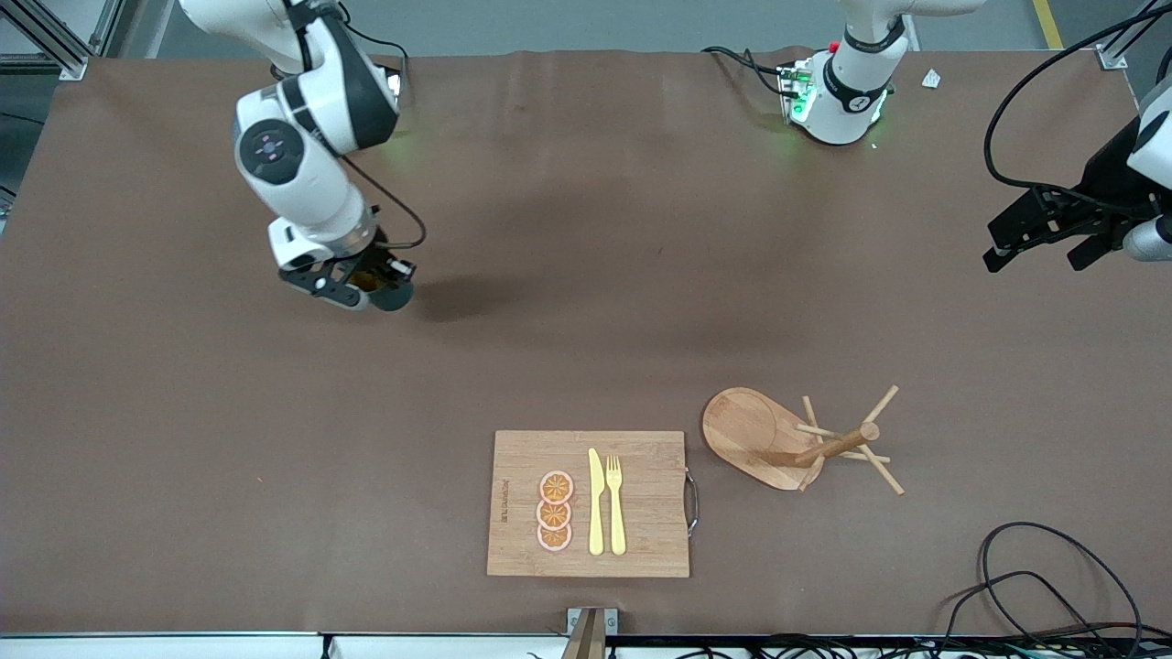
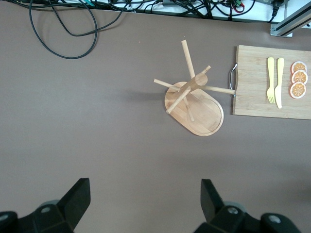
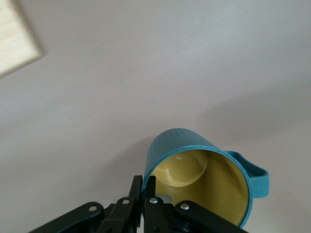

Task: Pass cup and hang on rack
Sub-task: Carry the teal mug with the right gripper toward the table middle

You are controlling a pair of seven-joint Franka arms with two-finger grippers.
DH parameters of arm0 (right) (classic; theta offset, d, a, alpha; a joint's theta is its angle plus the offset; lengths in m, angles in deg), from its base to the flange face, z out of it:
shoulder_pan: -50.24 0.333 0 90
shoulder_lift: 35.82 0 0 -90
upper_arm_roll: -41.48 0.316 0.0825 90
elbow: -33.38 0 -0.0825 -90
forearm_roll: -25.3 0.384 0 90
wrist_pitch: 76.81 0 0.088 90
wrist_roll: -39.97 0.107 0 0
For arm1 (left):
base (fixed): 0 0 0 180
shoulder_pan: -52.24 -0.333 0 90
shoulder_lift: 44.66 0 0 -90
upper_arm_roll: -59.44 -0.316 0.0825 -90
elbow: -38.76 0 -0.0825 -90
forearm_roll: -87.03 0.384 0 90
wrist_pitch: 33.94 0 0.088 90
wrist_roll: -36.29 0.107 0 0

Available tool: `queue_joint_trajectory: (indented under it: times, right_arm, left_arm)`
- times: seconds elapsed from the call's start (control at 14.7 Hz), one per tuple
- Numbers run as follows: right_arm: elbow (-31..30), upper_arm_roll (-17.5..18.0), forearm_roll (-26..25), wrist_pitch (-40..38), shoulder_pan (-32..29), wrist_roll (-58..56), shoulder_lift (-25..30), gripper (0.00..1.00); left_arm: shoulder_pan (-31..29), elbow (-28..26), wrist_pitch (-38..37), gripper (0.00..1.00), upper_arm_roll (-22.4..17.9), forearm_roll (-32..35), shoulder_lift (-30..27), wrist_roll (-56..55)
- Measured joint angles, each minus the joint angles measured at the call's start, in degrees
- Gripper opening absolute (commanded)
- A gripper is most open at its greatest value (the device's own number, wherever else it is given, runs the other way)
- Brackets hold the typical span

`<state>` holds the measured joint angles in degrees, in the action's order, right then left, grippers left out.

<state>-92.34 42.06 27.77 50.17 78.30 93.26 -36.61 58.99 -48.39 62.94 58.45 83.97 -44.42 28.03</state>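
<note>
The cup (image 3: 199,167) is teal with a yellow inside and a loop handle. My right gripper (image 3: 144,187) is shut on its rim, one finger inside and one outside. In the front view the right gripper (image 1: 359,286) holds the cup (image 1: 392,295) well above the table near the right arm's end; the cup is mostly hidden by the hand. The rack (image 1: 806,441) is a light wooden mug tree with an oval base, nearer the front camera toward the left arm's end; it also shows in the left wrist view (image 2: 193,99). My left gripper (image 1: 1044,240) is open and empty, waiting high at its table end.
A wooden cutting board (image 1: 588,503) with a metal handle lies beside the rack, carrying a yellow knife (image 1: 595,502), a yellow fork (image 1: 615,503) and three orange slices (image 1: 555,513). Black cables (image 1: 1044,586) lie at the front corner near the left arm's end.
</note>
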Motion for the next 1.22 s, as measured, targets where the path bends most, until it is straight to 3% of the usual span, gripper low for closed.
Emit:
queue_joint_trajectory:
  times: [0.14,0.34,0.68,1.22]
  right_arm:
    - [4.37,0.08,0.02,-0.11,6.62,11.45,-2.90,0.00]
    - [13.37,0.12,0.02,0.10,14.31,26.22,-11.67,0.00]
    - [29.12,-0.01,0.03,0.49,18.65,42.63,-27.27,0.00]
    - [34.85,0.00,0.04,0.63,22.43,58.08,-31.50,0.00]
  left_arm:
    - [0.00,0.00,0.00,1.00,0.03,0.00,0.10,0.34]
    - [0.01,-0.02,0.00,1.00,0.09,0.00,0.45,4.10]
    - [-0.13,-0.02,0.03,1.00,-0.07,0.00,1.35,5.41]
    - [-4.12,-0.08,0.09,1.00,-0.27,-1.22,2.08,5.39]
